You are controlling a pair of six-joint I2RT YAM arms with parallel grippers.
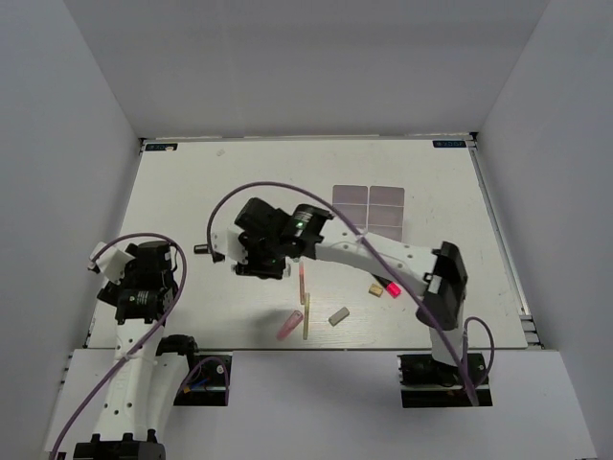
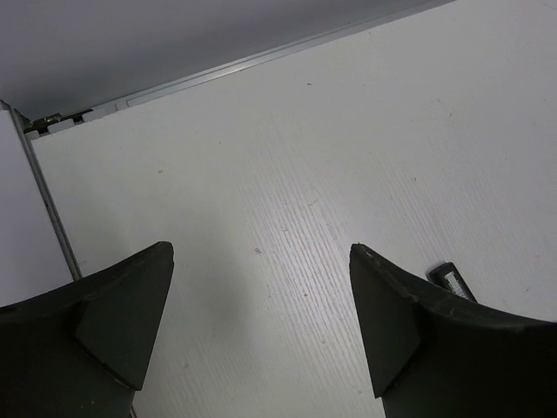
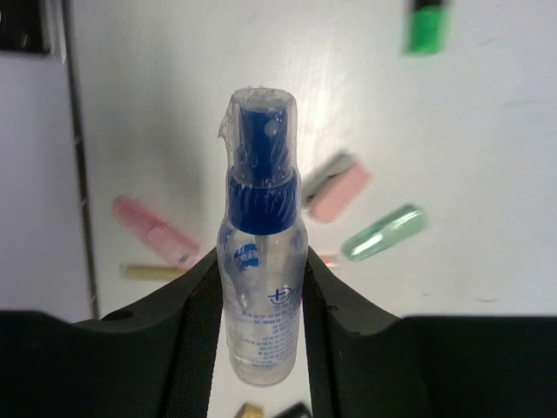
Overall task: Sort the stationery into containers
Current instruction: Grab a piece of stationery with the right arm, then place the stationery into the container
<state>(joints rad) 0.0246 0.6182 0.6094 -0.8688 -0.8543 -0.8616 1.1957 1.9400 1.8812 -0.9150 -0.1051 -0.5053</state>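
The stationery (image 1: 338, 316) is mostly scattered on the table (image 1: 192, 192). At left, the left gripper (image 2: 261, 261) is held wide open. The clear blue-capped tube (image 3: 258, 235) is clamped in the right gripper (image 3: 259, 261) mid-table, left of the containers (image 1: 386, 196).

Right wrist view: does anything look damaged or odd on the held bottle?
Only a small thing: the clear film over the blue cap of the bottle is crinkled and ragged at one side. The right gripper holds it straight; nothing spilled.
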